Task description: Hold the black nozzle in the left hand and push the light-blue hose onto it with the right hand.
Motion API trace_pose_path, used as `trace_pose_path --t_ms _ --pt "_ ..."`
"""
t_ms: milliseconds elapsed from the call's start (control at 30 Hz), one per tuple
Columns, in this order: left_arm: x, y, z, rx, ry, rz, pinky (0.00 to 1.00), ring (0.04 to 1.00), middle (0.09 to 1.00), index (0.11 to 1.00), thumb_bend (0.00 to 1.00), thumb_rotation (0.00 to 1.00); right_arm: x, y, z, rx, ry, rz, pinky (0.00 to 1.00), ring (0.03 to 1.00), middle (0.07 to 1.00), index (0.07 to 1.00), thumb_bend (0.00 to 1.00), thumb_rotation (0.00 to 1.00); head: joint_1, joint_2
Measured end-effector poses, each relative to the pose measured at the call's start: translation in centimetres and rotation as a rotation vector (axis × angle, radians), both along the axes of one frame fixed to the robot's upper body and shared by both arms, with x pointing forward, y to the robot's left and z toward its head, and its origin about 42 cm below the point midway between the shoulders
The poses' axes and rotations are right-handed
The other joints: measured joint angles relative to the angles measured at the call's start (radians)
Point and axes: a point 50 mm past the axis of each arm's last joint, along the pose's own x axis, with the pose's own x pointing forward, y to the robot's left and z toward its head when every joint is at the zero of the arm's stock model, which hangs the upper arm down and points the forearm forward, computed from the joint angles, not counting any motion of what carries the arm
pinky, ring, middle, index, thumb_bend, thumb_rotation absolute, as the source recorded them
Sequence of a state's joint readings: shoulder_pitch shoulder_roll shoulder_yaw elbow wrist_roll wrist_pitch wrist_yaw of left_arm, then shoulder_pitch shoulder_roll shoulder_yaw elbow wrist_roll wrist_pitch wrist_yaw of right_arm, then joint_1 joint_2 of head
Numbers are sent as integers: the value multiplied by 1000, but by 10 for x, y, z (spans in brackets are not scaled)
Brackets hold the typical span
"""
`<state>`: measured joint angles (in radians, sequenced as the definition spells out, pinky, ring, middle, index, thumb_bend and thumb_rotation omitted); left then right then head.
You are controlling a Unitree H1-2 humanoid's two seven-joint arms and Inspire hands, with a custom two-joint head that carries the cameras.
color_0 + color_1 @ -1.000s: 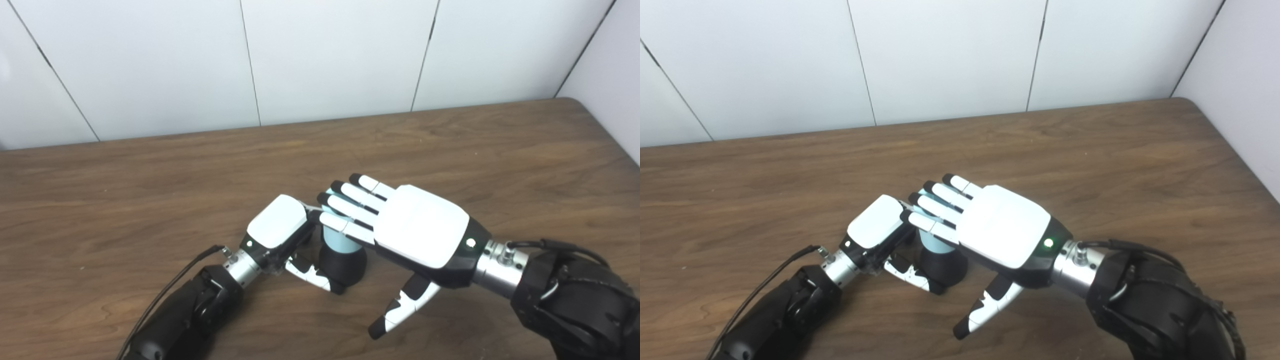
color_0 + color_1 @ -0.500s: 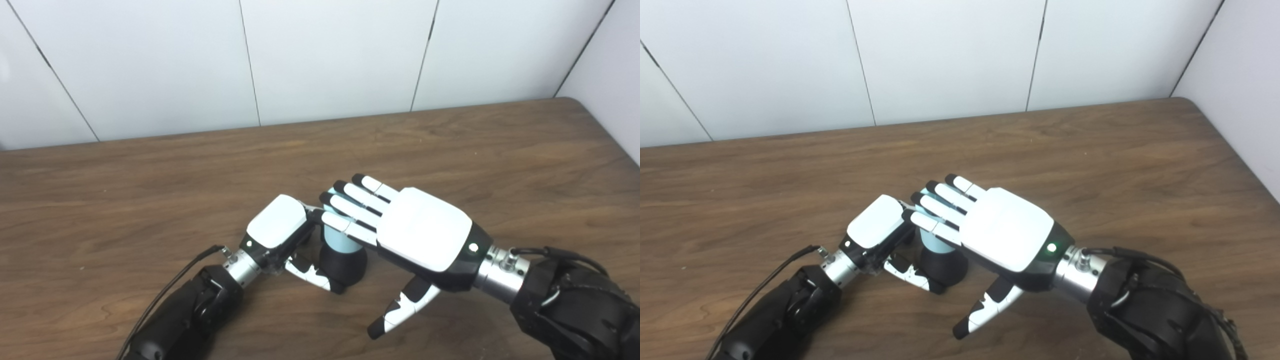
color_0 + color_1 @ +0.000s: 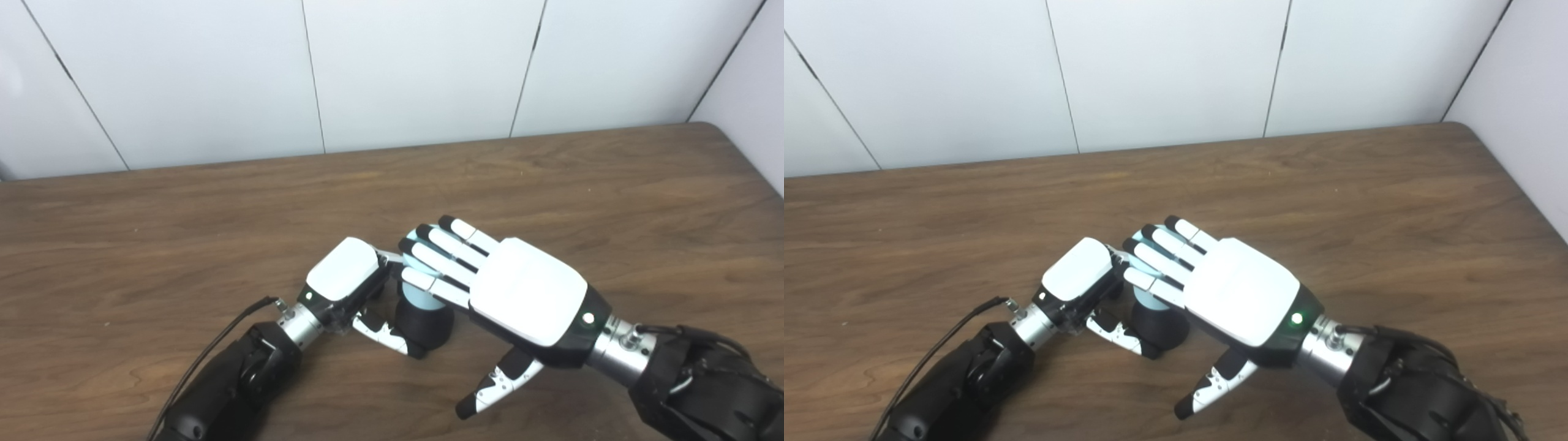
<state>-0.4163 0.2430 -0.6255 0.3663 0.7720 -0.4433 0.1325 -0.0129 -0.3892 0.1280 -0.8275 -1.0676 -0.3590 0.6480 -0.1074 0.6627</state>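
Observation:
A black nozzle [image 3: 427, 324] stands upright on the wooden table [image 3: 153, 245], with a light-blue hose [image 3: 418, 296] rising out of its top. My left hand [image 3: 343, 275] is shut on the nozzle from the left, its thumb across the black base and its fingers hidden behind. My right hand [image 3: 523, 293] lies flat and open over the hose's top, its fingers [image 3: 441, 257] spread across the top end. Its thumb [image 3: 496, 383] points left and toward me, clear of the nozzle. The joint between hose and nozzle is partly hidden by my hands.
White wall panels [image 3: 416, 67] stand along the table's far edge. The table's rounded back right corner [image 3: 716, 125] meets a side wall at the right.
The whole picture has shifted slightly, so the camera moved. My right hand has sunk a little lower and nearer to me. The left hand, nozzle and hose have stayed put.

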Motion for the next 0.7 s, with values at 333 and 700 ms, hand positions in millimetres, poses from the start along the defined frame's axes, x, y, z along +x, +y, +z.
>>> trace_pose_path --t_ms 333,700 --pt "1 -1 0 -14 44 12 96 147 224 486 519 39 -6 4 -7 16 -13 -23 982 1000 991 933 785 776 2 -3" --pt "2 -4 -2 -3 78 19 90 142 214 486 518 39 -9 4 -10 27 -15 -31 973 983 967 924 784 759 3 -12"
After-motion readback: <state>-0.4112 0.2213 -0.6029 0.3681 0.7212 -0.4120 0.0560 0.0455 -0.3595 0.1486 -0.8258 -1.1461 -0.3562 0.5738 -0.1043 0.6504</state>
